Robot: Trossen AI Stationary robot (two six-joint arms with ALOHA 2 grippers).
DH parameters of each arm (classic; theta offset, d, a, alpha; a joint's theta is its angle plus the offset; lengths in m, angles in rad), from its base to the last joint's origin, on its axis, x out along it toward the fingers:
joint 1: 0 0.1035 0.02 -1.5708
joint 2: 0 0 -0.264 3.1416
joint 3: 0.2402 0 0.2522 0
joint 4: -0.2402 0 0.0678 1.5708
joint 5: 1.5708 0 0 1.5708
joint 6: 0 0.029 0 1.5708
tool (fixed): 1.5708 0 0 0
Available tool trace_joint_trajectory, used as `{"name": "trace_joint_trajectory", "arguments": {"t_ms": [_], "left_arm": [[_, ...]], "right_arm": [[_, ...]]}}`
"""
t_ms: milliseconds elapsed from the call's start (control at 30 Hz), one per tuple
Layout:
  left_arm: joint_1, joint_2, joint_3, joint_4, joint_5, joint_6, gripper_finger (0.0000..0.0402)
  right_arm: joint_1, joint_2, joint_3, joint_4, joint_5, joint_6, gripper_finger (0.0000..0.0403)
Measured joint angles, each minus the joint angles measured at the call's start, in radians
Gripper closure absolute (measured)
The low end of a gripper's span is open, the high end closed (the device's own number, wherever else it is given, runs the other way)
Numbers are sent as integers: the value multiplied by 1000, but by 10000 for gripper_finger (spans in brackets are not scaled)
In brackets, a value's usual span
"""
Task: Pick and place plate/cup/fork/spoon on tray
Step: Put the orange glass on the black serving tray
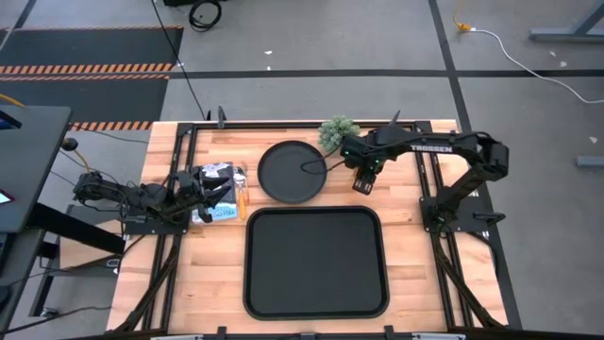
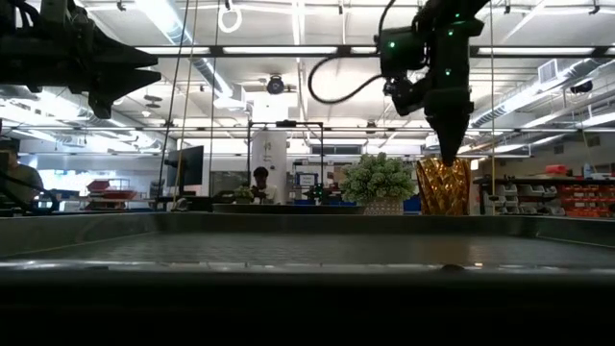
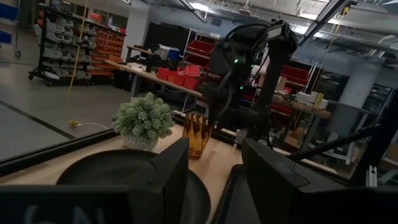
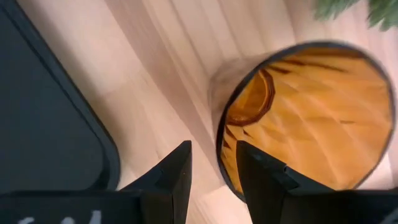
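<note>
The amber cup (image 4: 305, 118) stands upright on the wood beside the plant; it also shows in the low view (image 2: 442, 187). In the high view my right gripper hides it. My right gripper (image 4: 213, 149) points down right at the cup's rim. It is open, with one finger over the cup's inside and one outside its wall; I see no touch. The round black plate (image 1: 293, 172) lies on the table behind the black tray (image 1: 316, 260). My left gripper (image 1: 226, 194) is open and level at the table's left. An orange-handled piece (image 1: 243, 200) lies by it; fork or spoon, I cannot tell.
A small green plant (image 1: 338, 132) stands close behind the cup, at the far edge. A white and blue object (image 1: 215, 184) lies under my left gripper. The tray's inside shows nothing on it. Black frame rails run along both table sides.
</note>
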Motion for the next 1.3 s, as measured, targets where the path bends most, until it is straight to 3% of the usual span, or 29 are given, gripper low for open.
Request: {"name": "trace_joint_trajectory", "arguments": {"t_ms": [267, 733, 1300], "left_arm": [[0, 0, 0, 0, 0, 0, 244], [0, 0, 0, -14, 0, -9, 244], [0, 0, 0, -14, 0, -10, 244]], "right_arm": [[-14, 52, 0, -3, 8, -51, 283], [-17, 65, 0, -20, 10, -86, 390], [94, 61, 10, -94, -18, -41, 388]]}}
